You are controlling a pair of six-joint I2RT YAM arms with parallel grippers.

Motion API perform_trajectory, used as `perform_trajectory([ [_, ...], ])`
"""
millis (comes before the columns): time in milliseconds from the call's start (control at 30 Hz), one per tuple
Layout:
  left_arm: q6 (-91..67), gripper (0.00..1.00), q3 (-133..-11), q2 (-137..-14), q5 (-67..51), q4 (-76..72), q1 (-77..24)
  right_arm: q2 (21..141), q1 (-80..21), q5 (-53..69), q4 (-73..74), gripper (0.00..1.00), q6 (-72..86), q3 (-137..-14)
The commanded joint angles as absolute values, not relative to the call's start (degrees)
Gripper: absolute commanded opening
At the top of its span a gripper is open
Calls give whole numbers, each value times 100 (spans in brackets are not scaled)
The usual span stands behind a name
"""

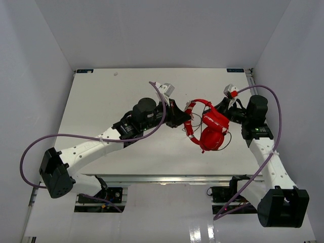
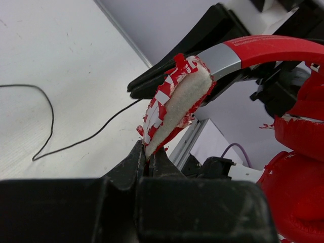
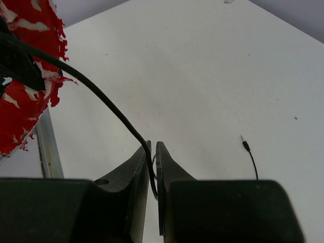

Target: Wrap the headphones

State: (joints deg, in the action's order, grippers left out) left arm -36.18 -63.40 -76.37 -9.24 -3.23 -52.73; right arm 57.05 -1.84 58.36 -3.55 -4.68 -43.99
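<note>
The red headphones (image 1: 211,132) hang between my two grippers above the middle right of the table. My left gripper (image 1: 183,117) is shut on the worn, flaking padded end of the headband (image 2: 177,101), as the left wrist view (image 2: 151,152) shows. The earcups (image 2: 298,167) hang to its right. My right gripper (image 1: 221,107) is shut on the thin black cable (image 3: 101,96), which runs from the flaking red earcup (image 3: 30,76) into the jaws in the right wrist view (image 3: 153,147). The plug (image 3: 245,144) lies on the table. A cable loop (image 2: 50,121) rests on the table.
The white table (image 1: 101,101) is boxed by grey walls on three sides. Purple robot cables (image 1: 50,136) arc beside both arms. An aluminium rail (image 1: 167,178) runs along the near edge.
</note>
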Motion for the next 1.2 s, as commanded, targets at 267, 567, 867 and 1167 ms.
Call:
perform_trajectory([
  [267,-4046,0,-7639,-7572,-647,126,-5344,6653,-633,6587,-2480,64,965,-4601],
  [567,-4333,0,-8021,-7369,843,859,-5344,6644,-779,7140,-4067,69,1487,-3567],
  [867,-4422,0,-8386,-7135,1382,830,-5344,6470,-1155,7800,-3882,74,964,-3089],
  [1167,-4484,0,-8537,-7040,1462,876,-5344,6375,-1423,8087,-3409,74,526,-3219],
])
